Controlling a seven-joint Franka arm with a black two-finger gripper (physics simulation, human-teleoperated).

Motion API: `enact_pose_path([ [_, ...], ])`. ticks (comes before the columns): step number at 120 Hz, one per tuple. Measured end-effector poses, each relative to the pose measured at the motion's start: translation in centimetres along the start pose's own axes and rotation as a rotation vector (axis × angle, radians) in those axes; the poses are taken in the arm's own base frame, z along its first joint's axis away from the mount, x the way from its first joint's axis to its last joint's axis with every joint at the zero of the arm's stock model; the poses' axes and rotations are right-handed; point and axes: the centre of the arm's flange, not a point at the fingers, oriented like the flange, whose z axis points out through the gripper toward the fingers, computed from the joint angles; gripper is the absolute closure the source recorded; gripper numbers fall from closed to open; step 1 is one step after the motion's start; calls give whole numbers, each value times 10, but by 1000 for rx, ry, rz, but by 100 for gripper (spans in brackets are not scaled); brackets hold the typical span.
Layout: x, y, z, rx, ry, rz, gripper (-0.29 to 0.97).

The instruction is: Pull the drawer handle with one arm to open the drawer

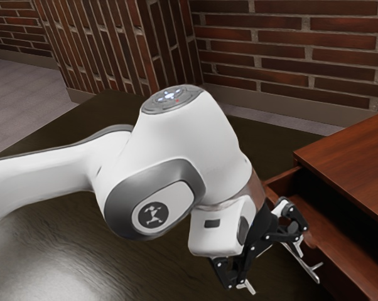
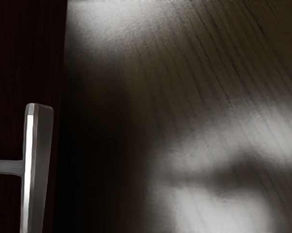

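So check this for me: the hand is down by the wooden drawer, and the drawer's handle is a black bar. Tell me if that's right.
Not quite. The handle is a silver metal bar, not a black one, and the wrist view shows this plainly. The rest stands: the hand is down by the wooden drawer.

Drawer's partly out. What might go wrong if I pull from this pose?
1. In the wrist view the handle lies off to the side of the hand, and the gripper looks open beside it, not around it. A pull may slip off or move nothing.
2. The gripper hangs low over the table. Sweeping toward the handle could scrape it.
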Motion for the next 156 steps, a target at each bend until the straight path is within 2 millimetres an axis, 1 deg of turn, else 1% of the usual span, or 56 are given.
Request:
enact_pose_path([
  [32, 3, 14, 1, -1, 0, 8, 0],
  [50, 3, 24, -7, 11, 2, 9, 4],
  [109, 8, 59, -14, 18, -2, 28, 0],
  [126, 10, 70, -21, 29, 0, 33, 3],
  [132, 11, 75, -30, 47, 2, 38, 3],
  [138, 14, 78, -50, 87, 6, 43, 3],
  [146, 17, 74, -90, 166, 12, 46, 2],
  [150, 15, 70, -109, 201, 15, 39, 2],
  [156, 5, 54, -148, 255, 22, 8, 1],
])
